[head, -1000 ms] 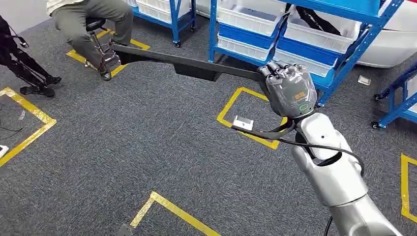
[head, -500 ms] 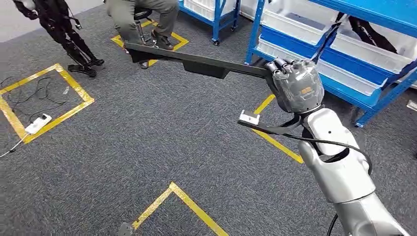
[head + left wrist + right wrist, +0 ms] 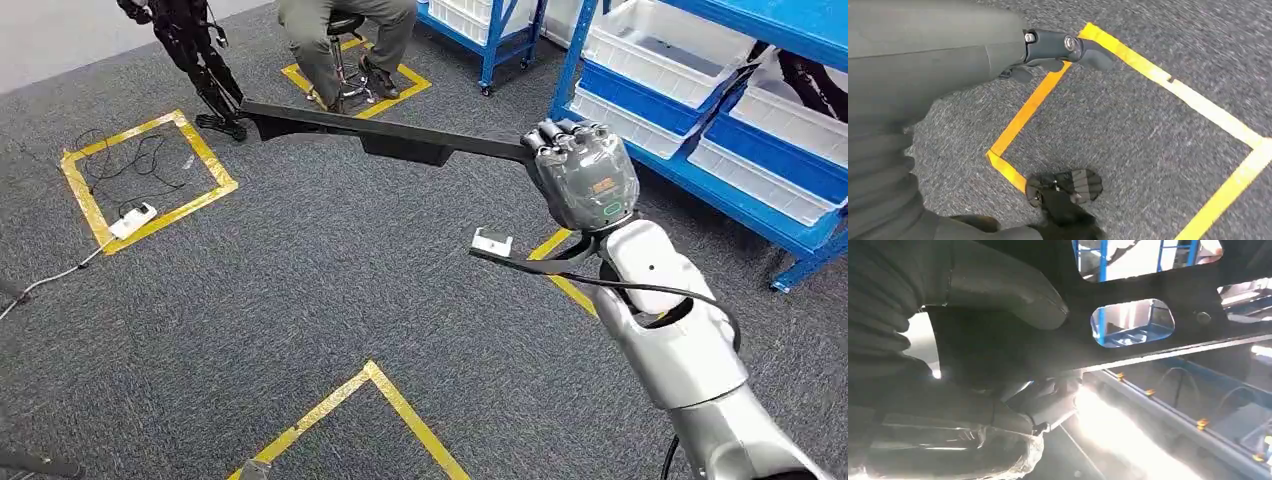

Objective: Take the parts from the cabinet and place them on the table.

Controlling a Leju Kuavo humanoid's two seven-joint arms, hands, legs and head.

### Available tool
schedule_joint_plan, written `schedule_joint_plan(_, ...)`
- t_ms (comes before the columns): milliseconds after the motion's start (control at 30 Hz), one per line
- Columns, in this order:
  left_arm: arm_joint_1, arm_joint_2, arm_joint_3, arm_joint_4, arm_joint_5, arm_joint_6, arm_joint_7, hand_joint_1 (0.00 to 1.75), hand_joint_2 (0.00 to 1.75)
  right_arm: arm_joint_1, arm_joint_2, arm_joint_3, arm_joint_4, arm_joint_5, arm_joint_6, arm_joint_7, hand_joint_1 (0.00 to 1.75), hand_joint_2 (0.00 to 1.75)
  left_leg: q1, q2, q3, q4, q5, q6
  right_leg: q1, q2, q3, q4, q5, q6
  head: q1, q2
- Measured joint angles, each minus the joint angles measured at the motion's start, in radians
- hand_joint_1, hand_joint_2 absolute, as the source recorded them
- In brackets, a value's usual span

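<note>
A long black flat part (image 3: 400, 135) with cut-out holes hangs roughly level above the grey carpet, reaching from my right hand (image 3: 583, 178) toward the far left. My right hand grips its near end, fingers wrapped over the top. In the right wrist view the part (image 3: 1158, 345) crosses close in front of the camera, with the thick grey thumb (image 3: 998, 290) pressed against it. My left hand (image 3: 1048, 47) hangs over the carpet, holding nothing, its thumb stretched out.
A blue rack (image 3: 745, 215) with white bins (image 3: 680, 55) stands at the right. A person sits on a stool (image 3: 345, 30) at the back. A black stand (image 3: 195, 50), a power strip (image 3: 133, 220) with cables, and yellow floor tape (image 3: 400, 410) lie around.
The whole picture has shifted right, so the camera has turned left: rack now at the right, seated person nearer the middle. My right hand still holds the black part the same way.
</note>
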Motion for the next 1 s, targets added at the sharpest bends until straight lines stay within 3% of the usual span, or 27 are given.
schedule_joint_plan(100, 0.0, 0.005, 0.005, 0.0, 0.007, 0.003, 0.002, 0.0, 1.75, 0.012, 0.031, 0.015, -0.002, 0.03, 0.0, 0.017, 1.75, 1.75, -0.009, -0.033, -0.011, -0.002, 0.005, 0.016, 0.007, -0.028, 0.003, -0.002, -0.001, 0.008, 0.003, 0.0)
schedule_joint_plan(133, 0.0, 0.005, 0.007, 0.0, 0.012, 0.005, 0.003, 0.0, 1.75, 0.013, 0.04, 0.019, -0.005, 0.037, 0.002, 0.017, 1.75, 1.75, -0.002, -0.044, -0.001, -0.017, 0.013, 0.029, 0.011, -0.029, -0.001, 0.0, -0.009, 0.016, 0.003, 0.0)
schedule_joint_plan(167, 0.001, 0.005, 0.01, 0.0, 0.021, 0.008, 0.003, 0.0, 1.75, 0.011, 0.048, 0.024, -0.005, 0.043, 0.005, 0.017, 1.75, 1.75, -0.001, -0.054, 0.0, -0.026, 0.019, 0.038, -0.003, 0.017, -0.011, 0.024, -0.028, 0.016, 0.006, 0.0)
schedule_joint_plan(200, 0.001, 0.007, 0.014, 0.0, 0.024, 0.01, 0.001, 0.0, 1.75, 0.009, 0.058, 0.029, -0.005, 0.045, 0.008, 0.016, 1.75, 1.75, 0.003, -0.061, -0.002, -0.03, 0.025, 0.046, -0.011, 0.059, -0.04, 0.087, -0.059, 0.011, 0.005, 0.0)
schedule_joint_plan(233, 0.0, 0.008, 0.019, 0.0, 0.028, 0.011, -0.002, 0.0, 1.75, 0.008, 0.066, 0.036, -0.003, 0.046, 0.012, 0.016, 1.75, 1.75, 0.006, -0.072, -0.005, -0.032, 0.028, 0.049, -0.015, 0.079, -0.081, 0.174, -0.095, 0.009, 0.007, 0.0)
schedule_joint_plan(300, 0.002, 0.008, 0.026, 0.0, 0.031, 0.011, -0.005, 0.0, 1.75, 0.008, 0.08, 0.045, 0.0, 0.048, 0.013, 0.016, 1.75, 1.75, 0.007, -0.099, -0.011, -0.032, 0.031, 0.045, -0.022, 0.087, -0.146, 0.315, -0.141, 0.017, 0.006, 0.0)
schedule_joint_plan(333, 0.006, 0.008, 0.028, 0.0, 0.031, 0.011, -0.006, 0.0, 1.75, 0.008, 0.087, 0.05, 0.003, 0.049, 0.015, 0.016, 1.75, 1.75, 0.008, -0.117, -0.013, -0.032, 0.034, 0.041, -0.027, 0.088, -0.151, 0.327, -0.137, 0.026, 0.006, 0.0)
schedule_joint_plan(367, 0.009, 0.008, 0.029, 0.0, 0.031, 0.011, -0.006, 0.0, 1.75, 0.007, 0.092, 0.053, 0.003, 0.05, 0.016, 0.016, 1.75, 1.75, 0.011, -0.13, -0.014, -0.031, 0.036, 0.037, -0.031, 0.088, -0.131, 0.287, -0.117, 0.036, 0.006, 0.0)
schedule_joint_plan(400, 0.011, 0.008, 0.03, 0.0, 0.032, 0.011, -0.007, 0.0, 1.75, 0.004, 0.094, 0.056, 0.004, 0.049, 0.016, 0.016, 1.75, 1.75, 0.014, -0.145, -0.016, -0.031, 0.039, 0.033, -0.035, 0.091, -0.092, 0.21, -0.083, 0.049, 0.006, 0.0)
schedule_joint_plan(433, 0.013, 0.008, 0.031, 0.0, 0.032, 0.012, -0.008, 0.0, 1.75, -0.002, 0.097, 0.06, 0.004, 0.049, 0.019, 0.014, 1.75, 1.75, 0.018, -0.16, -0.017, -0.031, 0.043, 0.027, -0.043, 0.106, -0.039, 0.101, -0.041, 0.061, 0.006, 0.0)
schedule_joint_plan(467, 0.014, 0.009, 0.031, 0.0, 0.032, 0.013, -0.008, 0.0, 1.75, -0.009, 0.101, 0.064, 0.006, 0.049, 0.023, 0.014, 1.75, 1.75, 0.02, -0.171, -0.022, -0.031, 0.047, 0.02, -0.054, 0.158, -0.001, 0.018, -0.015, 0.068, 0.007, 0.0)
schedule_joint_plan(500, 0.013, 0.01, 0.032, 0.0, 0.032, 0.013, -0.008, 0.0, 1.75, -0.014, 0.105, 0.067, 0.01, 0.049, 0.026, 0.014, 1.75, 1.75, 0.018, -0.179, -0.031, -0.03, 0.051, 0.01, -0.046, 0.182, 0.003, 0.001, -0.016, 0.063, 0.006, 0.0)
schedule_joint_plan(533, 0.015, 0.01, 0.032, 0.0, 0.032, 0.014, -0.008, 0.0, 1.75, -0.019, 0.112, 0.071, 0.012, 0.05, 0.03, 0.014, 1.75, 1.75, 0.02, -0.188, -0.036, -0.039, 0.06, -0.002, -0.036, 0.167, -0.001, 0.001, -0.009, 0.052, 0.006, 0.0)
schedule_joint_plan(600, 0.024, 0.011, 0.036, 0.001, 0.032, 0.015, -0.008, 0.0, 1.75, -0.023, 0.129, 0.077, 0.016, 0.056, 0.03, 0.014, 1.75, 1.75, 0.023, -0.208, -0.037, -0.055, 0.077, -0.017, -0.024, 0.152, -0.003, 0.002, -0.002, 0.043, 0.007, 0.0)
schedule_joint_plan(633, 0.028, 0.013, 0.039, 0.002, 0.031, 0.015, -0.01, 0.0, 1.75, -0.023, 0.137, 0.082, 0.016, 0.064, 0.029, 0.015, 1.75, 1.75, 0.021, -0.215, -0.039, -0.055, 0.078, -0.022, -0.04, 0.135, -0.001, -0.008, 0.005, 0.033, 0.003, 0.0)
schedule_joint_plan(667, 0.029, 0.013, 0.04, 0.002, 0.031, 0.015, -0.013, 0.0, 1.75, -0.021, 0.142, 0.087, 0.017, 0.066, 0.029, 0.017, 1.75, 1.75, 0.016, -0.153, -0.049, -0.036, 0.061, -0.022, -0.057, 0.124, 0.006, -0.009, 0.008, 0.029, -0.003, 0.0)
schedule_joint_plan(700, 0.029, 0.015, 0.041, 0.002, 0.03, 0.015, -0.016, 0.0, 1.75, -0.018, 0.145, 0.092, 0.017, 0.07, 0.026, 0.018, 1.75, 1.75, 0.012, -0.104, -0.07, 0.017, 0.027, -0.02, -0.051, 0.114, 0.007, -0.01, 0.008, 0.013, -0.011, 0.0)
schedule_joint_plan(733, 0.028, 0.017, 0.043, 0.002, 0.028, 0.015, -0.018, 0.0, 1.75, -0.016, 0.146, 0.095, 0.017, 0.071, 0.024, 0.021, 1.75, 1.75, 0.012, -0.084, -0.107, 0.097, -0.013, -0.019, -0.041, 0.1, 0.008, -0.011, 0.007, 0.007, -0.012, 0.0)
schedule_joint_plan(767, 0.029, 0.017, 0.043, 0.002, 0.025, 0.015, -0.02, 0.0, 1.75, -0.014, 0.146, 0.098, 0.018, 0.074, 0.023, 0.026, 1.75, 1.75, 0.012, -0.08, -0.149, 0.19, -0.05, -0.018, -0.034, 0.085, 0.007, -0.011, 0.005, 0.004, -0.01, 0.0)
schedule_joint_plan(800, 0.03, 0.017, 0.044, 0.002, 0.021, 0.013, -0.021, 0.0, 1.75, -0.01, 0.146, 0.1, 0.017, 0.079, 0.023, 0.03, 1.75, 1.75, 0.012, -0.079, -0.18, 0.262, -0.074, -0.018, -0.029, 0.071, 0.009, -0.011, 0.003, 0.0, -0.013, 0.0)
schedule_joint_plan(833, 0.031, 0.017, 0.044, 0.002, 0.019, 0.012, -0.022, 0.0, 1.75, -0.005, 0.146, 0.104, 0.017, 0.082, 0.023, 0.032, 1.75, 1.75, 0.012, -0.077, -0.192, 0.293, -0.076, -0.018, -0.025, 0.057, 0.012, -0.011, 0.0, -0.003, -0.011, 0.0)
schedule_joint_plan(867, 0.031, 0.017, 0.044, 0.002, 0.018, 0.011, -0.022, 0.0, 1.75, 0.0, 0.145, 0.106, 0.018, 0.082, 0.023, 0.033, 1.75, 1.75, 0.012, -0.074, -0.175, 0.267, -0.054, -0.017, -0.023, 0.043, 0.016, -0.01, -0.003, -0.007, -0.012, 0.0)
schedule_joint_plan(900, 0.031, 0.017, 0.044, 0.002, 0.016, 0.011, -0.022, 0.0, 1.75, 0.001, 0.145, 0.107, 0.017, 0.082, 0.023, 0.034, 1.75, 1.75, 0.012, -0.069, -0.139, 0.203, -0.02, -0.016, -0.023, 0.032, 0.02, -0.009, -0.006, -0.01, -0.012, 0.0)
schedule_joint_plan(933, 0.031, 0.018, 0.044, 0.002, 0.016, 0.011, -0.022, 0.0, 1.75, 0.001, 0.145, 0.107, 0.017, 0.082, 0.023, 0.034, 1.75, 1.75, 0.012, -0.056, -0.09, 0.116, 0.017, -0.014, -0.023, 0.024, 0.024, -0.008, -0.013, -0.007, -0.011, 0.0)
schedule_joint_plan(967, 0.03, 0.018, 0.044, 0.002, 0.014, 0.011, -0.021, 0.0, 1.75, 0.001, 0.145, 0.107, 0.017, 0.082, 0.022, 0.034, 1.75, 1.75, 0.011, -0.019, -0.041, 0.029, 0.045, -0.011, -0.021, 0.016, 0.029, -0.006, -0.02, -0.002, -0.013, 0.0)
schedule_joint_plan(1000, 0.027, 0.017, 0.043, 0.002, 0.014, 0.01, -0.019, 0.0, 1.75, 0.0, 0.143, 0.106, 0.016, 0.082, 0.022, 0.034, 1.75, 1.75, -0.01, 0.015, -0.03, 0.009, 0.026, -0.008, -0.006, 0.008, 0.023, -0.003, -0.024, 0.004, -0.014, 0.0)
